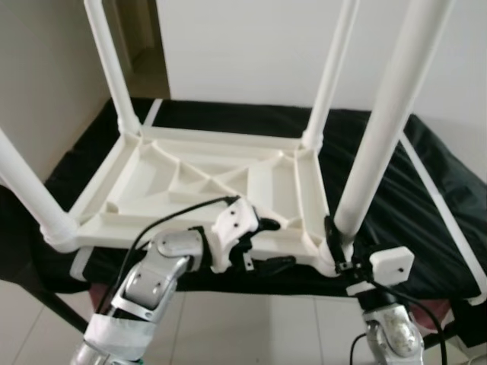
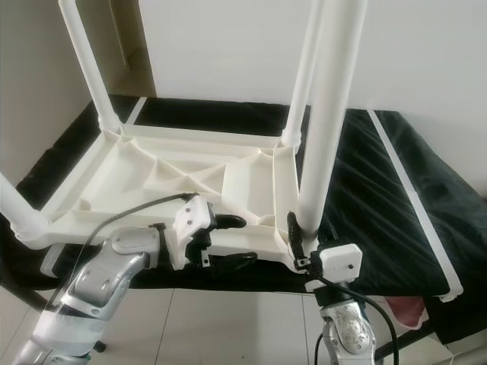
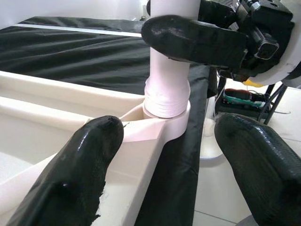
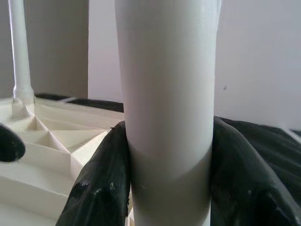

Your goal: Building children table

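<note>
Item: white plastic children's table (image 1: 205,179), upside down, ribbed underside up, lying on a worktop draped in black cloth (image 1: 426,190).
Legs: four white round plastic legs standing upright in the corner sockets; the near right leg (image 1: 384,129) is the one being worked.
Right hand (image 4: 167,188): both fingers closed tight around the near right leg just above its socket.
Left hand (image 3: 164,155): fingers spread open, straddling the table's near rim beside that socket (image 3: 167,115), gripping nothing.
Step, as judged: seating the last leg.
Next move calls for: a firm press or twist downward, rim steadied, leg kept vertical.
</note>
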`<state>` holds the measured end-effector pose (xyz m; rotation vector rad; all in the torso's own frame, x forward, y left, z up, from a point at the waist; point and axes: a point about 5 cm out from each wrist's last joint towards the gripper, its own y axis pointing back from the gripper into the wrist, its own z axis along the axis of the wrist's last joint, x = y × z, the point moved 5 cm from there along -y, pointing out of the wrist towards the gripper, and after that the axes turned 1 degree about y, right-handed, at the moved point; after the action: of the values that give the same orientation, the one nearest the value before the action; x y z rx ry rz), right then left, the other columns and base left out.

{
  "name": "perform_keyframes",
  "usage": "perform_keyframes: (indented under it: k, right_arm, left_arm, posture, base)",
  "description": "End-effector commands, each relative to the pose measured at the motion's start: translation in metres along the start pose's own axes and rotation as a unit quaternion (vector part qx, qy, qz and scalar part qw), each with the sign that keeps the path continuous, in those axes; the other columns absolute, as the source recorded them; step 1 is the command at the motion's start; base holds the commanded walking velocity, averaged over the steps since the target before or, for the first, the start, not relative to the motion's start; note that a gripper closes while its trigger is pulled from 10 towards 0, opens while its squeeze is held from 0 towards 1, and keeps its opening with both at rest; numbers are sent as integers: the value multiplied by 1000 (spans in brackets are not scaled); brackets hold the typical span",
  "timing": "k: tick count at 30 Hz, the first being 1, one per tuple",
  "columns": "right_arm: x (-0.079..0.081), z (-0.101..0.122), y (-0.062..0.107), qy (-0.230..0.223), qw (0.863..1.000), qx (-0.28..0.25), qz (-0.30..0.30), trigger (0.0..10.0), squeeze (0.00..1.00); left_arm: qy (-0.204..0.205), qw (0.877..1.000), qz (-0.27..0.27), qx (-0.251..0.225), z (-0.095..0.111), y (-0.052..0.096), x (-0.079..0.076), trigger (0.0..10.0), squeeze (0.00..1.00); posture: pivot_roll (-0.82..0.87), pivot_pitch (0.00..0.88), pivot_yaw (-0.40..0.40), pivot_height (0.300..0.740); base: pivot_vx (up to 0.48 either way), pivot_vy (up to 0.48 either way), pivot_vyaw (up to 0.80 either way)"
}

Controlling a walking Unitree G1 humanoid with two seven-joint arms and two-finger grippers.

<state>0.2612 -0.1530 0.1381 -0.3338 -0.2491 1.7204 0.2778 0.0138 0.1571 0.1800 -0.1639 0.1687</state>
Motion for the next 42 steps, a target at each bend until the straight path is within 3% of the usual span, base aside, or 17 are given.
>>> perform_keyframes:
  k: [1, 11, 22, 23, 25, 31, 36, 42]
  right_arm:
    - [0, -55, 33, -60, 989, 130, -30, 10000, 0]
    - [-21, -64, 28, -80, 981, 154, -88, 10000, 0]
    - [-12, -76, 19, -24, 976, 211, -43, 10000, 0]
    - [-7, -77, 16, 1, 975, 221, -16, 10000, 0]
    - [-2, -77, 13, 4, 974, 229, -1, 10000, 0]
    - [3, -72, 10, 30, 976, 213, 18, 10000, 0]
    - [4, -79, 17, 16, 973, 229, 10, 10000, 0]
    - [1, -77, 14, 13, 972, 234, -3, 10000, 0]
  left_arm:
    - [-7, 1000, 20, -1, 4, 1, 5, 10000, 0]
    - [-8, 1000, 19, 1, 5, 1, 6, 10000, 0]
    - [-6, 1000, 20, 3, 4, 3, 5, 10000, 0]
    - [-6, 1000, 20, 2, 4, 2, 6, 10000, 0]
    - [-6, 1000, 21, 1, 5, 2, 6, 10000, 0]
    - [-5, 1000, 23, 0, 5, 2, 6, 10000, 0]
    - [-5, 1000, 22, 1, 4, 2, 5, 10000, 0]
    - [-4, 1000, 21, 1, 4, 2, 5, 10000, 0]
  posture:
    - [-2, 45, 17, 740]
    - [3, 54, 21, 740]
    - [5, 59, 21, 740]
    - [4, 59, 20, 740]
    - [4, 59, 19, 740]
    - [3, 59, 17, 740]
    - [3, 61, 16, 740]
    - [0, 63, 16, 740]
  base:
    - [0, 0, 0]
    - [0, 0, 0]
    - [0, 0, 0]
    - [0, 0, 0]
    - [0, 0, 0]
    - [0, 0, 0]
    - [0, 0, 0]
    - [0, 0, 0]
